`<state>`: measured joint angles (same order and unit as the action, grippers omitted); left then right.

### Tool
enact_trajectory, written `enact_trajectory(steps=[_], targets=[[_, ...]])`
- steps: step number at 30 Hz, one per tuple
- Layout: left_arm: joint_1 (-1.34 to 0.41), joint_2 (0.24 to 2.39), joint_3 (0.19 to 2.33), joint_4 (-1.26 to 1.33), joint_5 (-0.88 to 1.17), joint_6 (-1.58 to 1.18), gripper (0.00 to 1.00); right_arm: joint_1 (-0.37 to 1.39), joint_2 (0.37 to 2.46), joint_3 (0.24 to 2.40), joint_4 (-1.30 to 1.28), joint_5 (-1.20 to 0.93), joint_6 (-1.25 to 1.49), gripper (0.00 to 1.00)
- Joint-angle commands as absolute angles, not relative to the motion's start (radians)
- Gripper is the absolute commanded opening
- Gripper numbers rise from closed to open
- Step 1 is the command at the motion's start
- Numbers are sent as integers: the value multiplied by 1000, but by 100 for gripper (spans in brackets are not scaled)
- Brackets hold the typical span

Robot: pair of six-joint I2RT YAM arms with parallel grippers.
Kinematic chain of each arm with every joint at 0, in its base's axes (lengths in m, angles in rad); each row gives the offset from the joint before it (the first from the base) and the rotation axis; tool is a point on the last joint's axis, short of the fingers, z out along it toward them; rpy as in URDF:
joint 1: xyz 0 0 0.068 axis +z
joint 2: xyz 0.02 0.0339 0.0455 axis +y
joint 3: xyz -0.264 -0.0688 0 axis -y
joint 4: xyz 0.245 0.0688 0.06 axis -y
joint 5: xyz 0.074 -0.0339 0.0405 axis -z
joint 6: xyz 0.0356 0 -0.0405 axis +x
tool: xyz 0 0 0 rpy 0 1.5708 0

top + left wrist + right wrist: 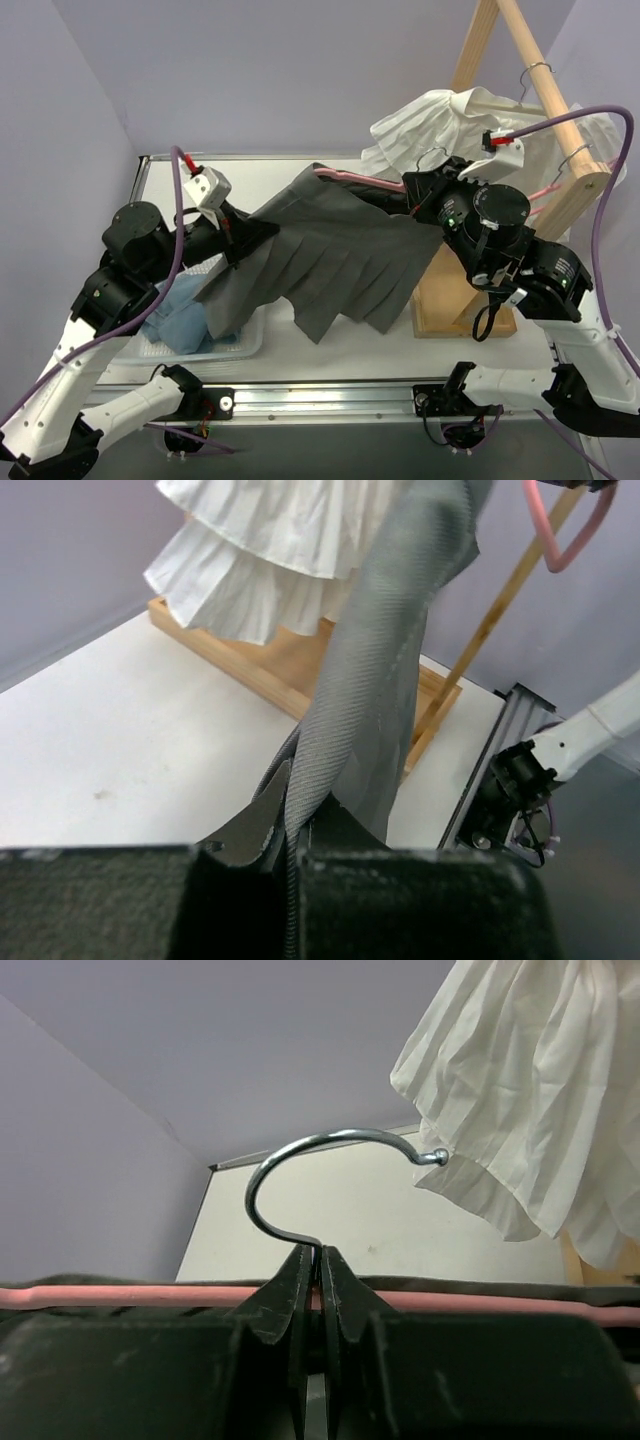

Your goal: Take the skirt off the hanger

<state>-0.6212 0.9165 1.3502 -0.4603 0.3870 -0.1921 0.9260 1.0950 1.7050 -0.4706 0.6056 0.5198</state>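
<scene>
1 grey pleated skirt [340, 260], frame centre, spread between 2 grippers, left gripper [245, 238] pinched on its left edge, right gripper [418, 195] clamped on pink hanger [350, 177] at hook base

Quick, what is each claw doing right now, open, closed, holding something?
Left gripper: closed, holding the skirt.
Right gripper: closed, holding the hanger.
</scene>
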Motion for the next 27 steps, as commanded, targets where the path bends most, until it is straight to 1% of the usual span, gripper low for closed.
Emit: enact_trajectory(steps=[1,4,7,11,12,14,15,16,18,19,22,24,25,27], targets=[[-588,842,1350,-548,175,-196,2,905,993,1706,-405,918,499,0],[-583,834,1341,-542,175,-196,2,905,970,1700,-417,975,495,0],[-583,851,1328,-517,250,-201,2,905,966,1700,-375,948,465,0],[-583,893,1331,-469,337,-207,2,907,1006,1735,-331,804,489,0],[-583,916,1341,-466,347,-203,2,907,1018,1747,-330,732,505,0],[-583,943,1387,-483,334,-195,2,905,1040,1759,-301,661,563,0],[-575,984,1406,-515,331,-178,2,907,1042,1763,-285,584,593,0],[-569,1011,1460,-537,353,-169,2,907,1046,1763,-232,539,645,0],[-558,1084,1502,-574,400,-157,2,905,1072,1788,-197,420,699,0],[-557,1100,1512,-565,464,-155,2,907,1083,1798,-163,387,744,0],[-557,1123,1502,-462,566,-202,2,905,1086,1778,-65,322,813,0],[-555,1137,1479,-350,629,-247,2,905,1069,1734,-3,318,892,0],[-555,1143,1476,-321,652,-261,2,905,1054,1691,74,319,914,0],[-555,1157,1489,-310,629,-273,2,905,1054,1686,103,321,942,0]])
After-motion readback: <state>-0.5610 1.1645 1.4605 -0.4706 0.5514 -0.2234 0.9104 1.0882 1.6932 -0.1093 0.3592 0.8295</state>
